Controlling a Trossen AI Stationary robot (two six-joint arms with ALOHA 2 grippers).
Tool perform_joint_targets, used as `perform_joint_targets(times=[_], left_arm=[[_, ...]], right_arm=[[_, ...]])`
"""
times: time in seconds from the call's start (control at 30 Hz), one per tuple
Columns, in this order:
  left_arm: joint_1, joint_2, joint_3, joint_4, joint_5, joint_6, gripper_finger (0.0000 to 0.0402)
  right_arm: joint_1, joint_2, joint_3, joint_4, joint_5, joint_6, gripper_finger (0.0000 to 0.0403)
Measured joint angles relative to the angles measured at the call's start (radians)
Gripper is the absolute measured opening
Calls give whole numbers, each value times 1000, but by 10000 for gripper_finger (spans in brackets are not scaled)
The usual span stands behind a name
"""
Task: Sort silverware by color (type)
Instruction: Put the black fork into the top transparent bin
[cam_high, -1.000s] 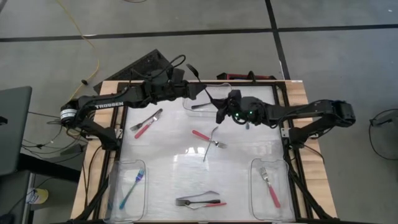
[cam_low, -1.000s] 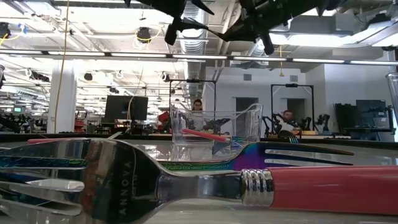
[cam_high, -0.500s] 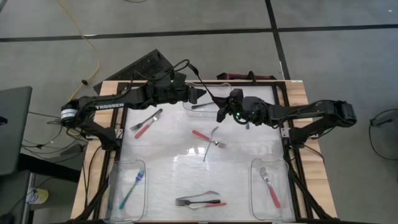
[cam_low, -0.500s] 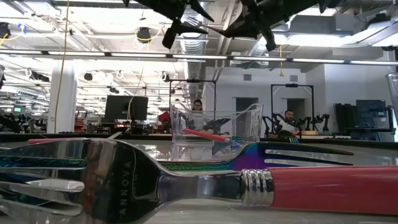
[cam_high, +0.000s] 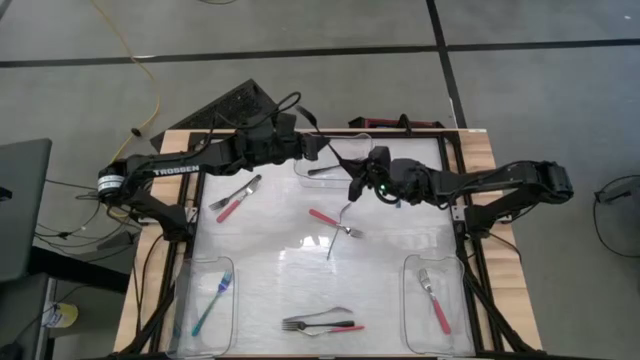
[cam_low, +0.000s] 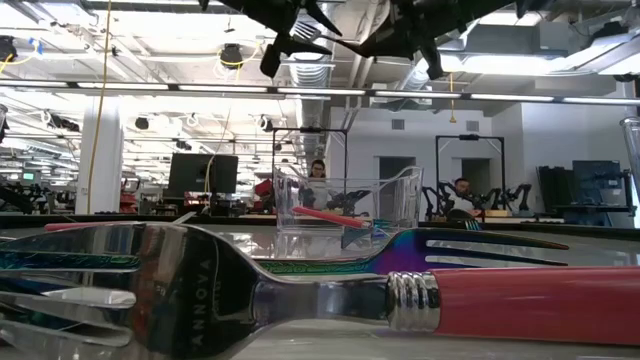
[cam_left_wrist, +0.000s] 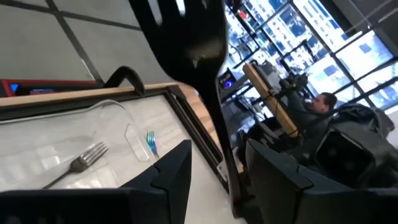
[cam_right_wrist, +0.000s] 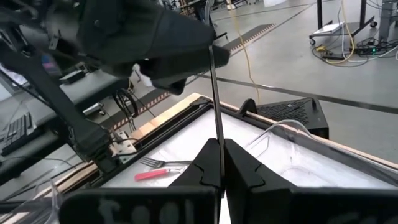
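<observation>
A dark fork (cam_left_wrist: 186, 37) stands high above the table's far middle, its thin handle (cam_right_wrist: 214, 93) running between my two grippers. My right gripper (cam_right_wrist: 217, 144) (cam_high: 355, 183) is shut on it. My left gripper (cam_left_wrist: 217, 147) (cam_high: 325, 152) is open, a finger on either side of the handle without touching it, and the fork's head rises past its fingertips. Below them, a clear bin (cam_high: 335, 160) at the far edge holds a silver fork (cam_left_wrist: 81, 165). A blue fork (cam_high: 212, 300) lies in the near-left bin, and a red-handled fork (cam_high: 436, 302) in the near-right bin. My right gripper pinches the dark fork's handle (cam_right_wrist: 217, 134) between its two fingers, toward the end away from the head. The fork is lifted clear of the table, and the handle runs straight out past the fingertips toward my left gripper.
Loose on the mat lie a red-handled fork (cam_high: 235, 198) at far left, a red and a silver utensil crossed (cam_high: 335, 225) in the middle, and a small cluster (cam_high: 320, 323) at the near edge. That cluster fills the low view's foreground (cam_low: 300, 290).
My right gripper has stayed about where it was, close to my left gripper. The dark fork has stayed raised between the two grippers.
</observation>
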Motion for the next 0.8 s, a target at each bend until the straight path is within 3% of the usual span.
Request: perform_joint_targets(times=[0.33, 0.43, 0.6, 0.8], left_arm=[[7, 0, 0, 26, -10, 0, 126], [7, 0, 0, 26, -8, 4, 98], [6, 0, 0, 30, -5, 50, 18], [5, -2, 2, 19, -1, 131, 3]], right_arm=[[17, 0, 0, -2, 7, -11, 23], [17, 0, 0, -2, 6, -10, 23], [17, 1, -1, -3, 2, -11, 23], [14, 2, -1, -5, -68, -38, 51]])
